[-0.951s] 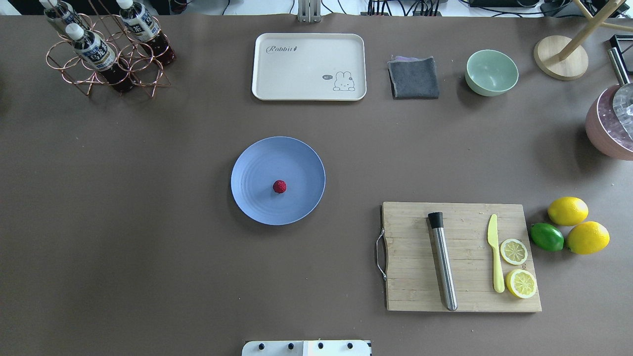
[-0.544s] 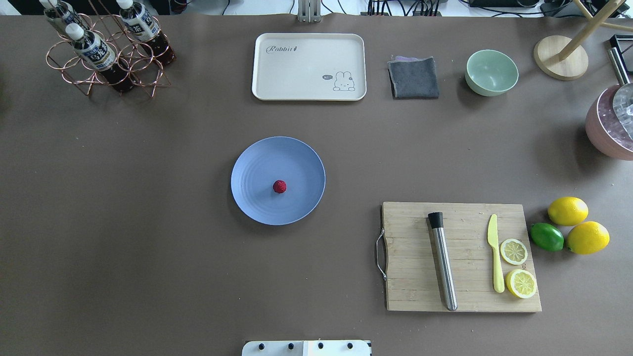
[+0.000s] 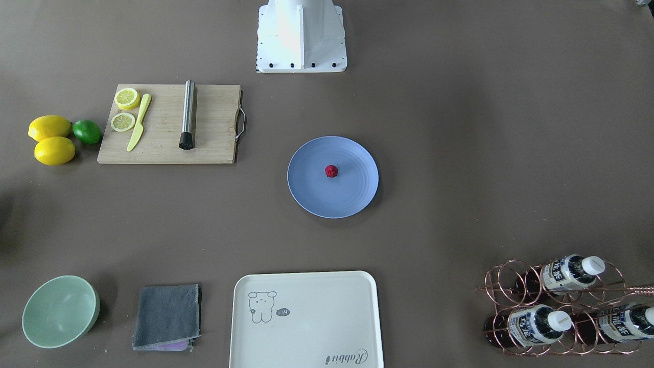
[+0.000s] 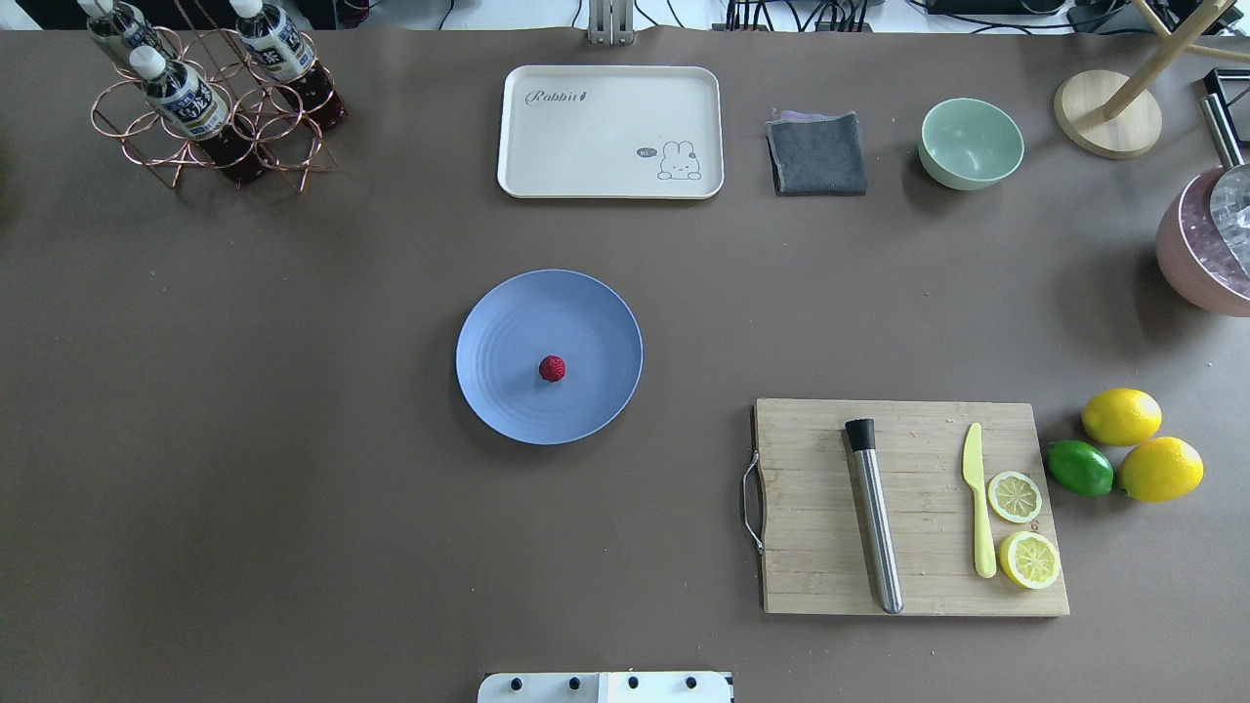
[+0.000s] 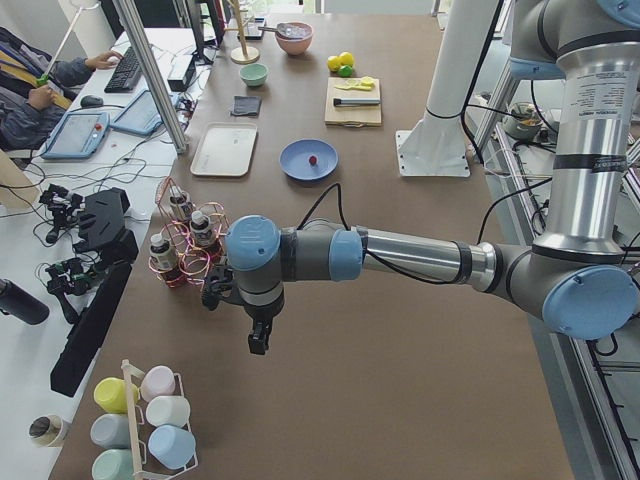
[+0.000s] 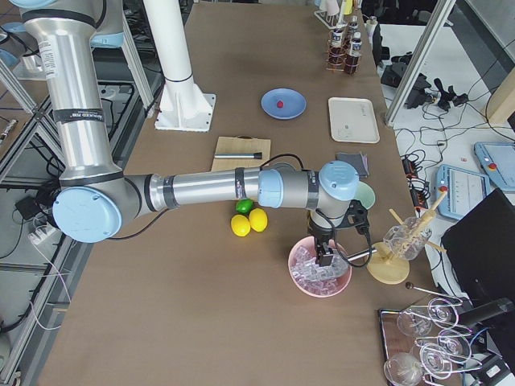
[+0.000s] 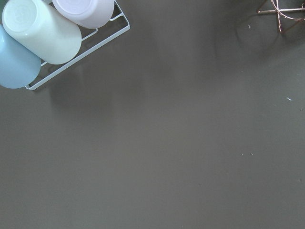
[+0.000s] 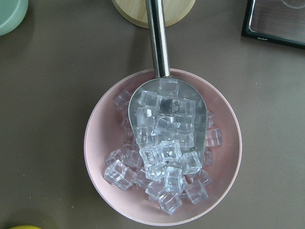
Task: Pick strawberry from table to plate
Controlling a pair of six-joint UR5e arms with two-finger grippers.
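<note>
Honestly, the berry part looks done: the strawberry [image 4: 552, 368] sits near the middle of the blue plate [image 4: 503, 327], well inside the rim, and nothing is touching it. Both arms are way off at opposite ends of the table [image 4: 293, 547]. The left gripper [image 5: 258, 338] hangs over bare tabletop between the copper bottle rack [image 5: 185, 235] and a wire rack of pastel cups [image 7: 43, 33]. The right gripper [image 6: 325, 257] hangs above a pink bowl [image 8: 95, 138] of ice cubes [image 8: 164, 167] with a metal scoop [image 8: 157, 43] lying in it. Neither wrist view shows any fingers, but both tools are spread open. Going by that, the step in hand is just finishing clean. The robot should leave the plate alone, since a small round berry on a shallow plate would probably roll with any nudge. If the arms head home, they'd do best to lift first, the right one so it clears the scoop handle and bowl rim, the left so it misses both racks.
</note>
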